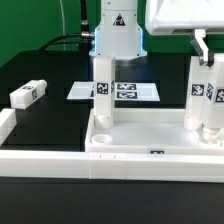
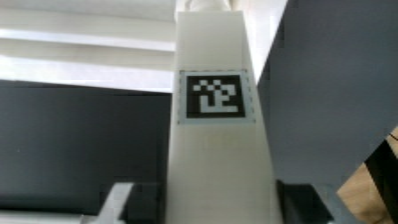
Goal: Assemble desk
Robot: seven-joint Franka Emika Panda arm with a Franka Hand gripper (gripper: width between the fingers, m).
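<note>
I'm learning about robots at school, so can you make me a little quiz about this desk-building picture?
1. How many leg blocks can you count in the exterior view?
2. True or false: the leg lying down rests inside the tabletop.
3. What is the hand gripping?
A) the leg lying down
B) an upright leg on the exterior view's right
C) nothing at all

Key
1. Four: three stand upright on the tabletop and one lies flat.
2. False. It lies on the black table, apart from the tabletop.
3. B. The wrist view shows that leg between the fingers.
</note>
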